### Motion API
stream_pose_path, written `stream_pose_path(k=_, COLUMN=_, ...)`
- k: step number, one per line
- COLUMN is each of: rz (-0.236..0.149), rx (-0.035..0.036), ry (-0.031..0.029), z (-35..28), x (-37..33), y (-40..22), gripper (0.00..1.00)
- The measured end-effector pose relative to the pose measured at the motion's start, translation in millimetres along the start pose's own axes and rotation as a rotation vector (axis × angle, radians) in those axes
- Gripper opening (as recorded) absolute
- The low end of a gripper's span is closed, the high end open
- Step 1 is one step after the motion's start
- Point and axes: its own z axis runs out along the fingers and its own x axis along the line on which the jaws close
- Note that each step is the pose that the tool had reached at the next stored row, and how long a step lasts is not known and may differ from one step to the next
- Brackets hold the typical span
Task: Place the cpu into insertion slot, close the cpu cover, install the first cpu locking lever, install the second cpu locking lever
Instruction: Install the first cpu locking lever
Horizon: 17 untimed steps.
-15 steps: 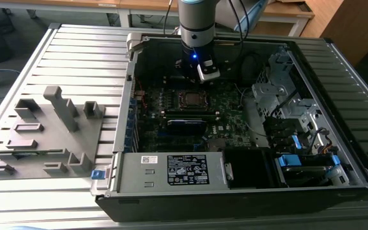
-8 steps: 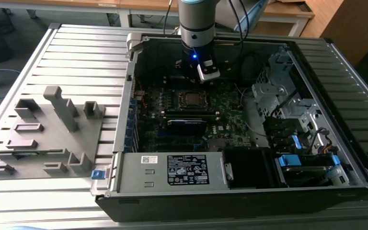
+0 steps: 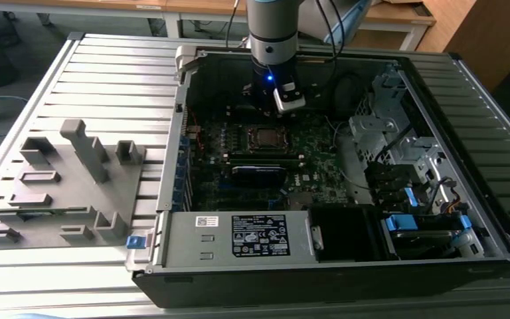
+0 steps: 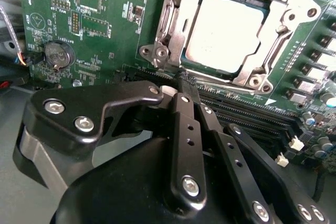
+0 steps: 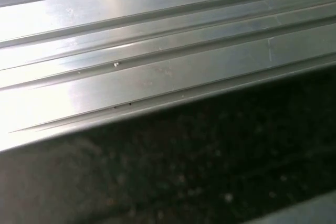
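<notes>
Exterior view: arm stands over the open computer case on the slatted desk, upper middle of the frame. Socket area sits just below it, near frame centre.

Second wrist view: hand has its fingers pressed together at the tip and carries nothing. It hovers over the memory slots, just beside the insertion slot and not touching it.

The cpu lies flat in the slot, pale metal top up. The cpu cover appears to lie down around it, framing the top. Whether either lever is latched I cannot tell from this angle.

Handling, as judged:
- cpu: light, rigid, smooth-topped so likely slippery, with a delicate underside. Take it by two opposite edges, never press from above.
- cover: thin stiff sheet on a hinge. Push at its free edge.
- motherboard: fragile, so keep fingertips off the small parts.
</notes>
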Motion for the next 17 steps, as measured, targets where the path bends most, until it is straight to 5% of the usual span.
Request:
stream_pose_path(k=3, rz=-0.002, rx=0.0094, ry=-0.0028, z=0.3, x=0.0, y=0.0, gripper=0.11)
stream_pose_path(k=17, rz=-0.002, rx=0.011, ry=-0.0033, z=2.2, x=0.3, y=-0.3, gripper=0.11)
